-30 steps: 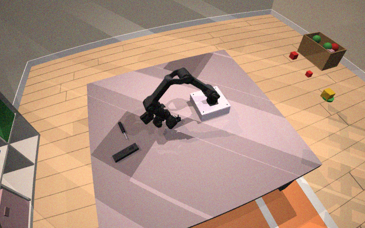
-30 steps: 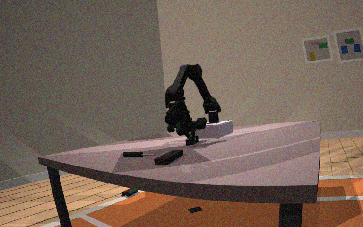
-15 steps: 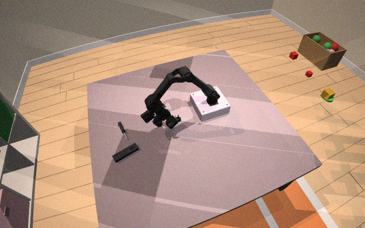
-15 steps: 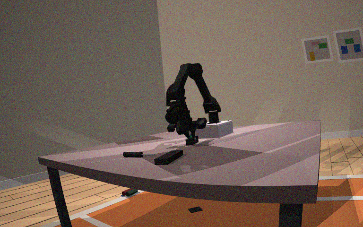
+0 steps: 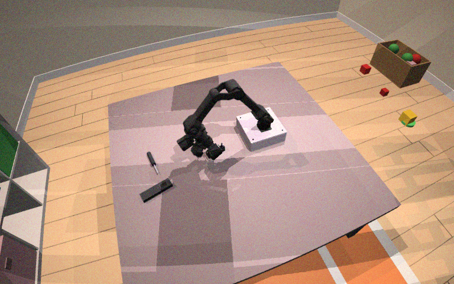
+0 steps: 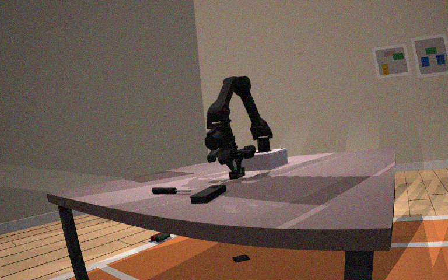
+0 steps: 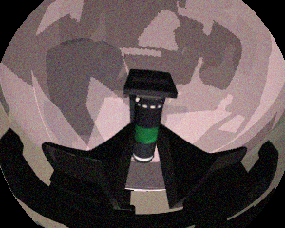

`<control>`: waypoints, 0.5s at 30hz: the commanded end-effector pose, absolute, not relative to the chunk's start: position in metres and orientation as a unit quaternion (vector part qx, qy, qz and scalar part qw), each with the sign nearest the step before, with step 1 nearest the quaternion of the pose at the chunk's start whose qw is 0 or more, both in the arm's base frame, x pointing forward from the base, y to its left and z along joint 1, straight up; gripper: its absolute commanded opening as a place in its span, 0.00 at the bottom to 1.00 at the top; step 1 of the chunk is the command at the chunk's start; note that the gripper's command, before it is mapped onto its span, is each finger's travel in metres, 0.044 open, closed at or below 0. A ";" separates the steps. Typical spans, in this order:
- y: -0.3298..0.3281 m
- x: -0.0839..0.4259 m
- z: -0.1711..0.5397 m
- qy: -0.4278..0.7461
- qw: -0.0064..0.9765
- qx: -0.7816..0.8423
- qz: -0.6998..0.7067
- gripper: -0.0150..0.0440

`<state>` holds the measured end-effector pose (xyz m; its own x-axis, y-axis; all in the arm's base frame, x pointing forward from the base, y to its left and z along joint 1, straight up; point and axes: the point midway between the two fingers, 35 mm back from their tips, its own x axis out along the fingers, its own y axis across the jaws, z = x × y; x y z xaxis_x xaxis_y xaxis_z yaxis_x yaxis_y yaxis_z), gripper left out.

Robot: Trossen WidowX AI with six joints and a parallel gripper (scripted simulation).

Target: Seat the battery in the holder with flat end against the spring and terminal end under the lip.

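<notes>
battery [image 6: 235, 169] [image 7: 145, 135] is between your gripper's [image 5: 206, 155] [image 6: 236, 166] [image 7: 147, 129] fingers, clenched on it, green band showing. it's at the holder [image 6: 233, 176] [image 7: 151, 84], one end up by the black end wall, pale-rimmed end toward the wrist camera. you can't tell if it's fully flat; spring contact is hidden. top view hides battery and holder under the arm.

holder is on the desk [image 5: 292, 210] [image 6: 324, 214]. your arm stands on the white box [image 5: 266, 135] [image 6: 271, 160] on the same desk. screwdriver [image 5: 151, 158] [image 6: 164, 190] and black oblong block [image 5: 156, 190] [image 6: 207, 194] lie near each other, apart from the holder.

farther out, on the floor: yellow cube [image 5: 408, 116], two red cubes [image 5: 365, 69] [image 5: 384, 92], then a brown bin [image 5: 386, 63] with green and red balls. two framed pictures [image 6: 391, 60] [image 6: 431, 55] hang on the wall.
</notes>
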<state>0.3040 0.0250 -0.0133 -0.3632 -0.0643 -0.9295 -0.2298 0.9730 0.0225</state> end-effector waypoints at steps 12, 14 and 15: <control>0.026 0.306 -0.017 0.797 0.593 -0.084 0.081 0.37; 0.026 0.305 -0.017 0.794 0.597 -0.084 0.082 0.37; 0.026 0.305 -0.018 0.792 0.599 -0.084 0.082 0.37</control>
<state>0.3013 0.0242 -0.0154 -0.2969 -0.0468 -0.9538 -0.2307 0.9727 0.0241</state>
